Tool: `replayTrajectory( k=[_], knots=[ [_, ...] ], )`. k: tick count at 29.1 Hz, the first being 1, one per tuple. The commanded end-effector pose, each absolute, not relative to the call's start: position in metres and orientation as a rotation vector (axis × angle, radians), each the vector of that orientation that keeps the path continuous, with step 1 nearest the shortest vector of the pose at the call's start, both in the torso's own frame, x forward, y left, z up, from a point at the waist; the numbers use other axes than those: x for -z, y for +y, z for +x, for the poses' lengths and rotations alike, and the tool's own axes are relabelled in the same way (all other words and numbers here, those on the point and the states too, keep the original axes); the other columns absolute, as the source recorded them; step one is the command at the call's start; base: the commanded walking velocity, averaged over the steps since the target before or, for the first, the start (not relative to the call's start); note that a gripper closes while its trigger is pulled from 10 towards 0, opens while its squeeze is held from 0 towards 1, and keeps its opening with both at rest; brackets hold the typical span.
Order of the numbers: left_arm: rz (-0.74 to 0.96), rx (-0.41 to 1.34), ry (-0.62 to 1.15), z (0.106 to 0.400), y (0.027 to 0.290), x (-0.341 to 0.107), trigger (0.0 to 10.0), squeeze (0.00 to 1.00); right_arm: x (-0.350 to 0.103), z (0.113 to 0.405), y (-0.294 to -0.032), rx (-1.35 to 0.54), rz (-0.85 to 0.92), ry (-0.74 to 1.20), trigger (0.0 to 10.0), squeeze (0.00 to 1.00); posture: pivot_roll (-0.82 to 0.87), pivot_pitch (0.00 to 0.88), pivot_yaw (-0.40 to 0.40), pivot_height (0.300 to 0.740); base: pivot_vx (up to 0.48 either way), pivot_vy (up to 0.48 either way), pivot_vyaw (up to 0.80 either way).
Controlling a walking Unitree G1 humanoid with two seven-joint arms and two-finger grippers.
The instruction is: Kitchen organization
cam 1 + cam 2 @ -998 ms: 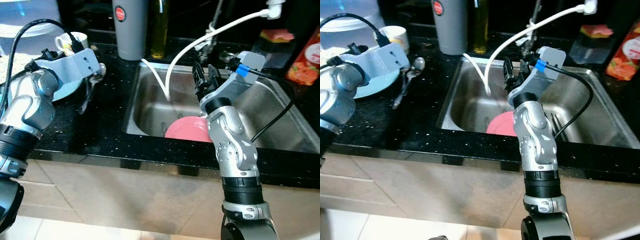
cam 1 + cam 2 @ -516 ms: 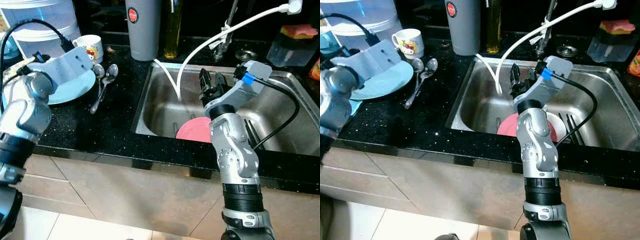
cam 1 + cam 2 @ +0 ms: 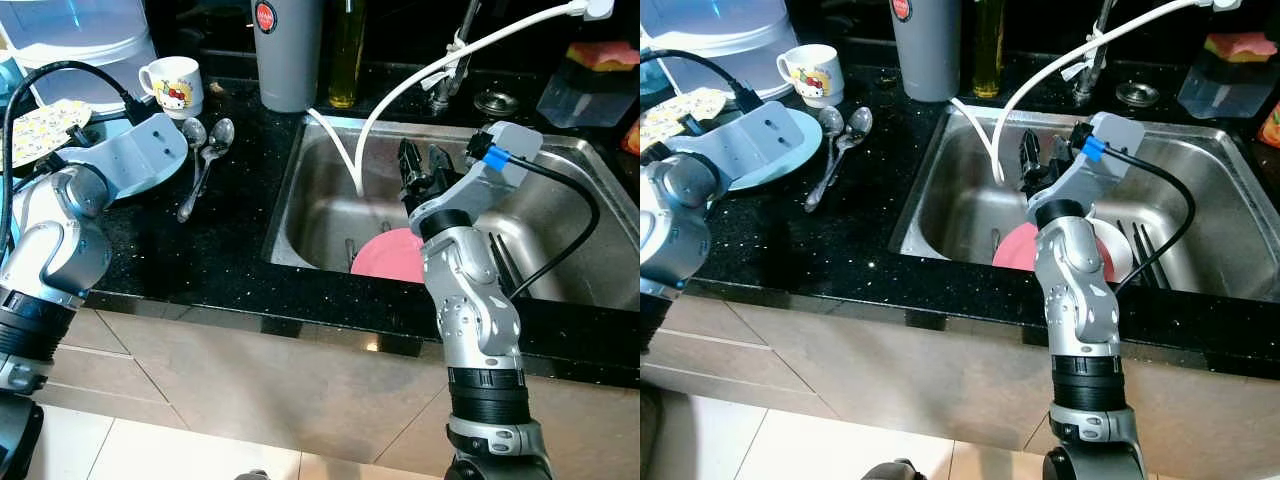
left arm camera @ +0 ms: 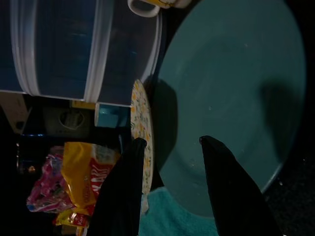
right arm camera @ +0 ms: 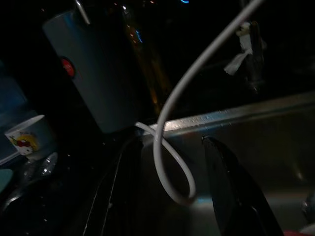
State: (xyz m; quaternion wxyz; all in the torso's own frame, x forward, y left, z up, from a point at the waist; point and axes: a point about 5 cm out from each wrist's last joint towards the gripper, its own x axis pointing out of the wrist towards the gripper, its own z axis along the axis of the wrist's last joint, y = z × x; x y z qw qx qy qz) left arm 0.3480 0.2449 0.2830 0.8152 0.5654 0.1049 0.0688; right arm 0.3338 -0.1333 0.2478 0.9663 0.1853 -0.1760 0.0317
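A light blue plate (image 3: 798, 140) lies on the black counter at the left. My left gripper (image 4: 172, 141) hovers open just above the plate (image 4: 236, 73), with nothing between its fingers. A pink plate (image 3: 390, 258) rests in the steel sink (image 3: 300, 170), against the near wall. My right gripper (image 3: 420, 160) stands open over the sink, above the pink plate, pointing toward the back wall and the looping white hose (image 5: 170, 142). Two spoons (image 3: 205, 160) lie between the blue plate and the sink. A white cartoon mug (image 3: 178, 80) stands behind them.
A grey thermos (image 3: 288, 50) and an oil bottle (image 3: 345, 55) stand behind the sink's left corner. The white hose (image 3: 420, 75) arches from the tap into the basin. Dark utensils (image 3: 1140, 250) lie in the sink's right part. A stack of clear plastic storage drawers is at the far left.
The camera has pulled back and shifted, so more of the counter and floor shows. Both grippers stay open in about the same places over the blue plate and the sink.
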Motion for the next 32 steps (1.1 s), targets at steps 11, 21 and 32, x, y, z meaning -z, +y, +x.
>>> replayTrajectory(
  k=[11,21,32],
  knots=[
    [1.454,0.008,0.202,0.343,0.232,-0.275,10.0,0.00,-0.245,0.333,-0.133,-0.064,0.376,-0.338,10.0,0.00,0.37,0.155,0.014,0.740,0.000,0.000,0.00],
    [1.372,0.128,0.259,0.340,0.222,-0.265,10.0,0.00,-0.244,0.332,-0.132,-0.067,0.379,-0.337,10.0,0.00,0.36,0.124,0.017,0.740,0.000,0.000,0.00],
    [1.398,0.111,0.340,0.338,0.233,-0.246,10.0,0.00,-0.247,0.333,-0.131,-0.079,0.374,-0.345,10.0,0.00,0.35,0.104,0.005,0.740,0.000,0.000,0.00]
  ],
)
